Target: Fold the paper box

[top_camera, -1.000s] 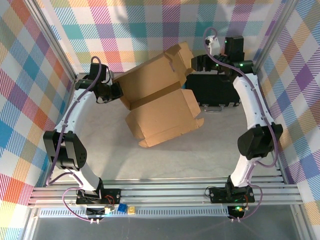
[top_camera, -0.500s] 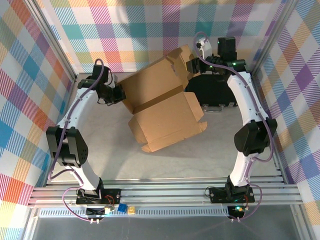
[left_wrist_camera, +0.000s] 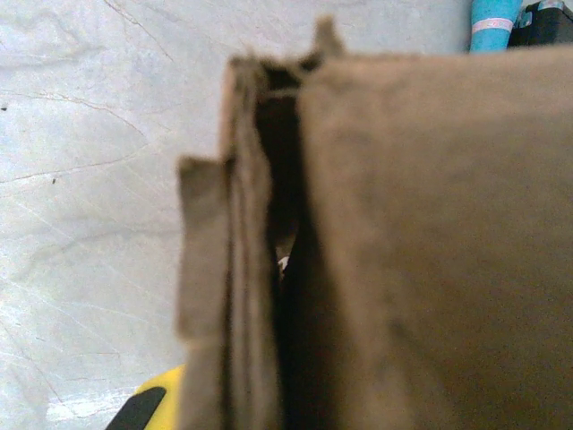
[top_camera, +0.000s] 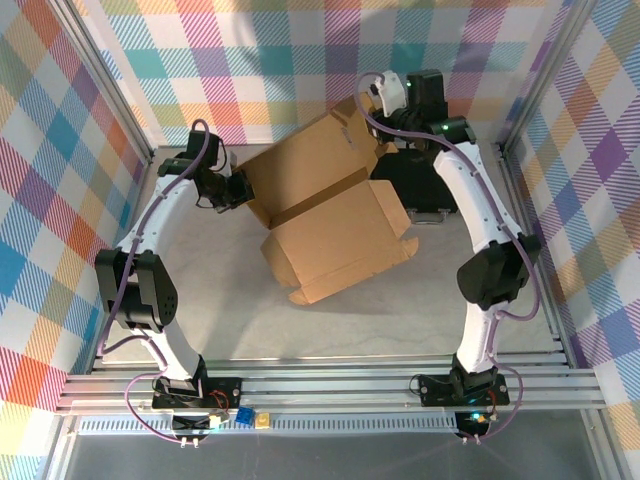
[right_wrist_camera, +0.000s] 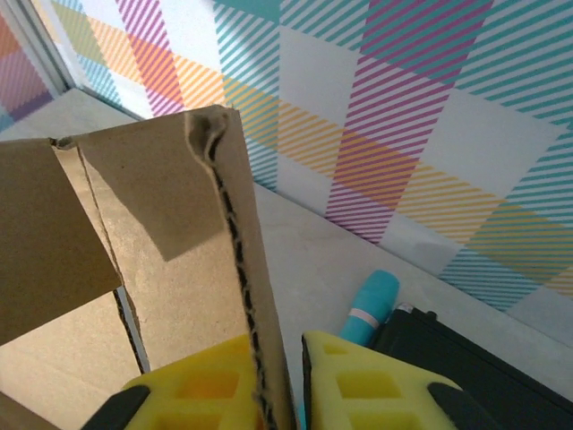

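The paper box [top_camera: 335,225] is a brown corrugated mailer lying half open in the middle of the table, lid panel raised toward the back wall. My left gripper [top_camera: 240,190] is shut on its left wall; in the left wrist view blurred cardboard layers [left_wrist_camera: 269,269] hide most of the jaws, with one yellow finger [left_wrist_camera: 150,405] at the bottom. My right gripper [right_wrist_camera: 282,358] is shut on the upright edge of the lid panel [right_wrist_camera: 228,233], which runs between the two yellow pads [right_wrist_camera: 201,381]. From above, that gripper [top_camera: 372,118] sits at the box's back right corner.
A black rectangular case [top_camera: 430,185] lies right of the box, under my right arm. A teal tube [right_wrist_camera: 372,305] lies beside the case, close to the plaid back wall [right_wrist_camera: 403,107]. Plaid walls and metal posts close in the table on three sides.
My right gripper moved left to the raised lid panel and closed on its edge. The box and my left gripper shifted slightly right.
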Robot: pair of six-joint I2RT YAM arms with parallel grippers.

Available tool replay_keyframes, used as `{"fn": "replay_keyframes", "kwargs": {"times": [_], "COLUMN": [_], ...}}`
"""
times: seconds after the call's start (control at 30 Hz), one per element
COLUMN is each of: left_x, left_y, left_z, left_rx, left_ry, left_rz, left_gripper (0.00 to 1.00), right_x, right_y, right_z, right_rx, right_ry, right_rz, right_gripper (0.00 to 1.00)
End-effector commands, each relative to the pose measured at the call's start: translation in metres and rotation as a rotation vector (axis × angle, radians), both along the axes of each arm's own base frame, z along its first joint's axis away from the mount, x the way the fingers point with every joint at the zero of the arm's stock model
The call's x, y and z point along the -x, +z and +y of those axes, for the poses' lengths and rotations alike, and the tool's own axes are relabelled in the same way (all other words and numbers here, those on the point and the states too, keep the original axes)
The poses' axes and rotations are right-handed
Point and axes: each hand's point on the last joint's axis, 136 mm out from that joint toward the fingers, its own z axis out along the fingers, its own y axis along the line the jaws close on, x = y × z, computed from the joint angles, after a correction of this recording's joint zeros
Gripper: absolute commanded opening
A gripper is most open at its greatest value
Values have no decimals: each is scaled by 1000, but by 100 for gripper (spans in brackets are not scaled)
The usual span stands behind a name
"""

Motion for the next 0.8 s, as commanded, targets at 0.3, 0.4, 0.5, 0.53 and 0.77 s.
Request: {"fn": "replay_keyframes", "kwargs": {"times": [0.3, 0.4, 0.5, 0.53, 0.77], "left_x": [-12, -13, -12, -12, -9], "left_y": [17, 19, 20, 20, 18], "left_z": [-5, -3, -1, 0, 3], "left_rx": [122, 128, 126, 125, 120], "left_ry": [114, 144, 172, 179, 257], "left_rz": [12, 22, 32, 36, 61], "left_gripper": [0, 0, 0, 0, 0], "right_x": [14, 23, 31, 33, 47], "right_y": [63, 73, 78, 80, 87], "right_z": [7, 20, 34, 36, 53], "right_rx": [292, 309, 331, 334, 362], "right_ry": [-418, -461, -465, -472, -478], "right_rz": [-326, -373, -410, -419, -466], "right_gripper": [0, 0, 0, 0, 0]}}
